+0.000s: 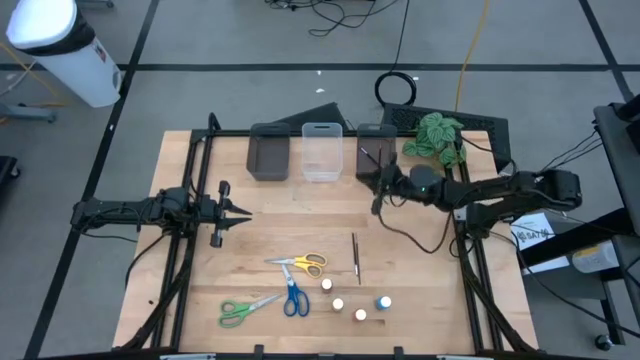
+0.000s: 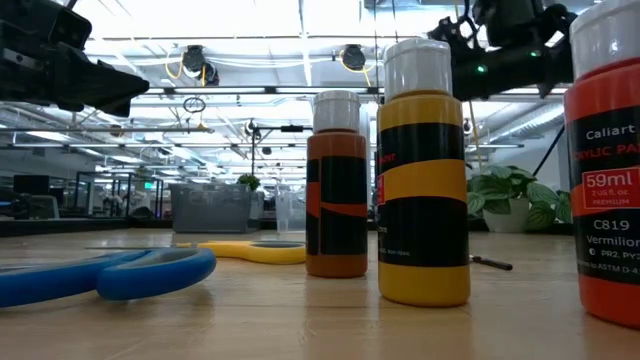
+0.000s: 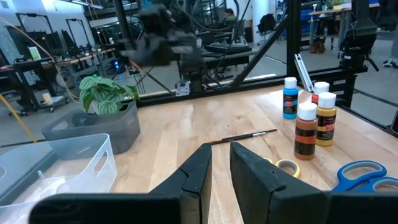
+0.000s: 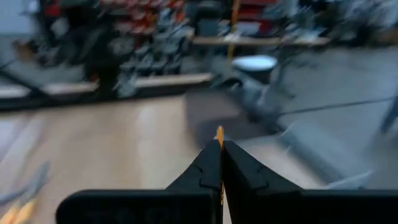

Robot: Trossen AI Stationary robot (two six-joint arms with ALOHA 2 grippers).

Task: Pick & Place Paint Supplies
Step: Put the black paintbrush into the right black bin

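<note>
Near the table's front lie a thin dark brush (image 1: 355, 255), yellow scissors (image 1: 303, 264), blue scissors (image 1: 294, 298) and green scissors (image 1: 240, 310). Beside them stand several small white-capped paint bottles (image 1: 339, 303), one of them blue (image 1: 383, 301). My right gripper (image 1: 376, 186) hangs level in front of the dark bin (image 1: 372, 150) at the back right, shut on a brush. My left gripper (image 1: 242, 212) waits at the table's left, its fingers (image 3: 200, 171) a narrow gap apart with nothing between them. My right gripper (image 4: 219, 147) pinches a thin brush between its two shut fingers. Only the brush's orange end (image 4: 219, 133) shows, sticking out past the fingertips. The fingers lie level, coming from the table's right. The brush is lifted clear of the table.
At the back stand a dark grey bin (image 1: 269, 152), a clear bin (image 1: 321, 150) and the dark bin. A green plant (image 1: 437, 135) stands at the back right. Bare wood lies between the bins and the supplies.
</note>
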